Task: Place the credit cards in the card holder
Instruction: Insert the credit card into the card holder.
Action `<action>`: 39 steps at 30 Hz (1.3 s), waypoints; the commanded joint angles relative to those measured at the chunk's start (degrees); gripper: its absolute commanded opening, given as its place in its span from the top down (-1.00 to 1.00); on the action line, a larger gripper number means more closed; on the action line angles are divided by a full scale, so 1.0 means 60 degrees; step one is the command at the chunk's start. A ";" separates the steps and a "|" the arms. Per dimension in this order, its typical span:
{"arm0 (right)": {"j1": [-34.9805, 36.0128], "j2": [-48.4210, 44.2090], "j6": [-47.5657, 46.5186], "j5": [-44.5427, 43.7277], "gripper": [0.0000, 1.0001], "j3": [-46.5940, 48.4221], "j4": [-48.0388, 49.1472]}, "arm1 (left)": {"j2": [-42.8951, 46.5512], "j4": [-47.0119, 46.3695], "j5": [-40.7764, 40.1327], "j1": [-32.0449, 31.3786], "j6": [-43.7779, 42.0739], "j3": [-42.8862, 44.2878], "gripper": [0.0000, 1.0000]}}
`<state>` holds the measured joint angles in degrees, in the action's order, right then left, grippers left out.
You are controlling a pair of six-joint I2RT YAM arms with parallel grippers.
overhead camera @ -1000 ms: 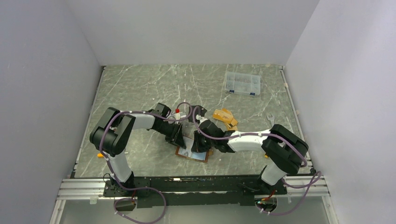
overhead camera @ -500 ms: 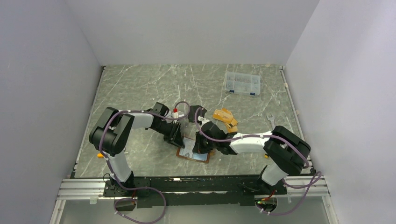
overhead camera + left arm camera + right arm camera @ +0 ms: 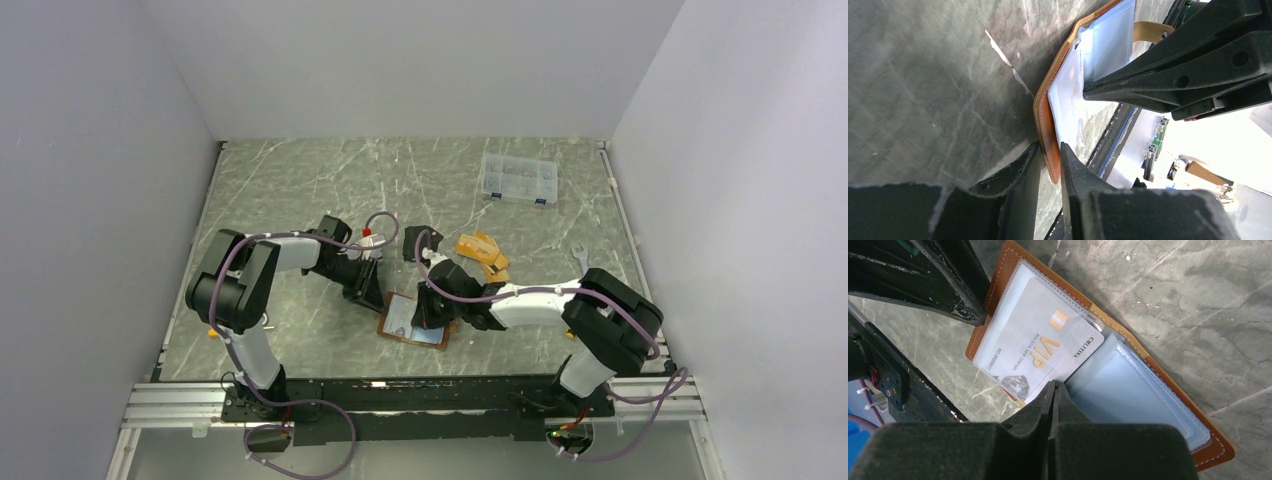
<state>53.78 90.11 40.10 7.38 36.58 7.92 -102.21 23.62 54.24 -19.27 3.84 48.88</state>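
Card holder (image 3: 1220, 452) middle beneath right fingers (image 3: 998, 450)

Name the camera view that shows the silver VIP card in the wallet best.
The right wrist view: the silver card lies flat in the clear sleeve of the open card holder, its print readable. The left wrist view shows it steeply foreshortened; the top view, only a pale patch.

Soft even light; left wrist view glares white at right, left pincer (image 3: 1049, 150) blurred.

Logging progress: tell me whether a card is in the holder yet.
Yes, a silver card marked VIP lies tucked inside the open holder.
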 commanded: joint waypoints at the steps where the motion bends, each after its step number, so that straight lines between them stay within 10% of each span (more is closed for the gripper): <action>1: 0.0045 0.0298 -0.0198 -0.0315 1.00 0.0399 -0.0490 | 0.0057 -0.0092 0.0439 -0.0180 -0.0233 0.0191 0.52; 19: -0.0036 -0.0220 -0.0359 -0.0275 0.98 0.0749 -0.1009 | 0.0068 0.0618 0.0459 -0.0278 -0.0521 0.0753 0.55; 39: -0.3244 -0.1844 -0.1802 0.0480 -0.31 0.2044 -0.2385 | 0.1146 0.4856 -0.1407 0.0524 -0.3164 0.4200 0.35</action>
<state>39.42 79.29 34.39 7.66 42.28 -6.15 -97.73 46.87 49.15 -17.69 -10.35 64.88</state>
